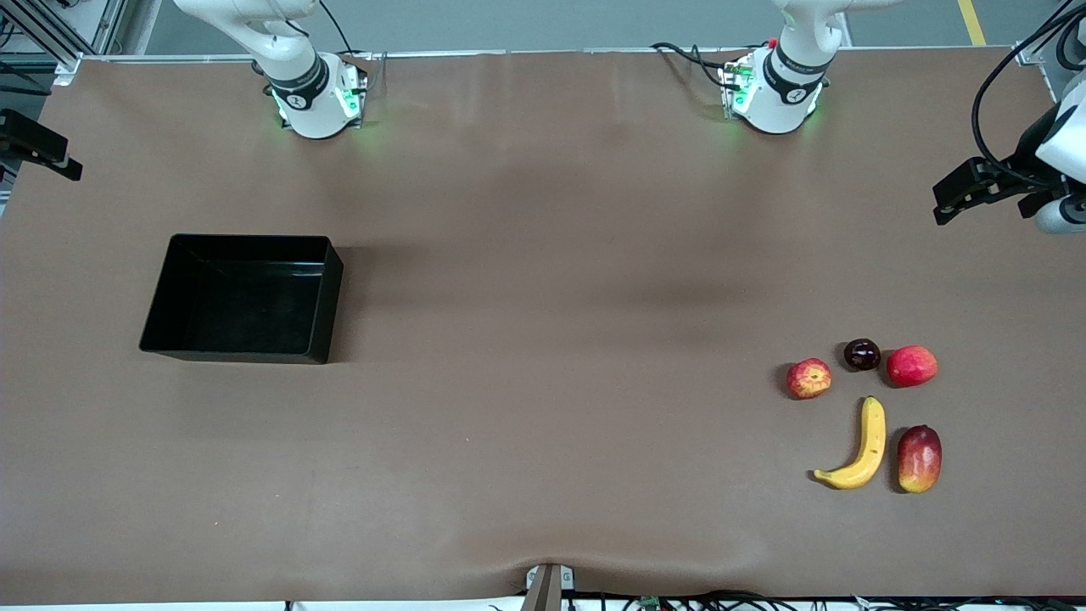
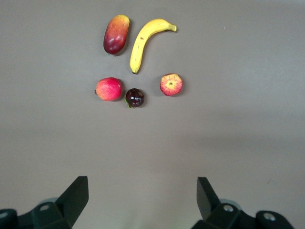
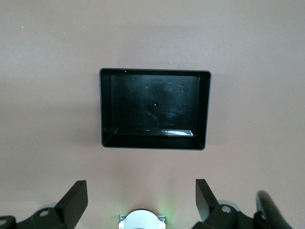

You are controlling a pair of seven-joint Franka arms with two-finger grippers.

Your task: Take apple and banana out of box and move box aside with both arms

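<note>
The brown table [image 1: 543, 339] is seen to carry everything, with the 2 arms drawn back toward its ends and waiting. The box [image 1: 243, 297], the largest thing on it, stands empty toward the right arm's end, its long walls running across the table; from the right wrist view it is seen directly below, with nothing inside. The task appears not yet started, since no fruit is in the box and the box is set well apart from the fruits. The right claw [image 3: 141, 200] is held high over the table above the box with its fingers spread wide and empty, so the right arm is judged the nearer one to the box. The left claw [image 2: 143, 200] is likewise held wide and empty, high over the table at the left arm's end, with the fruits in its wrist view. There 5 fruits lie in a loose cluster: the banana [image 1: 861, 445] lies nearest the front camera, its long axis running roughly toward the bases, just beside a red-and-yellow mango [image 1: 920, 458]. Farther from the camera lie the apple [image 1: 808, 378], a pinkish-red fruit [image 1: 912, 366] and, between them, a small dark fruit [image 1: 862, 354].
</note>
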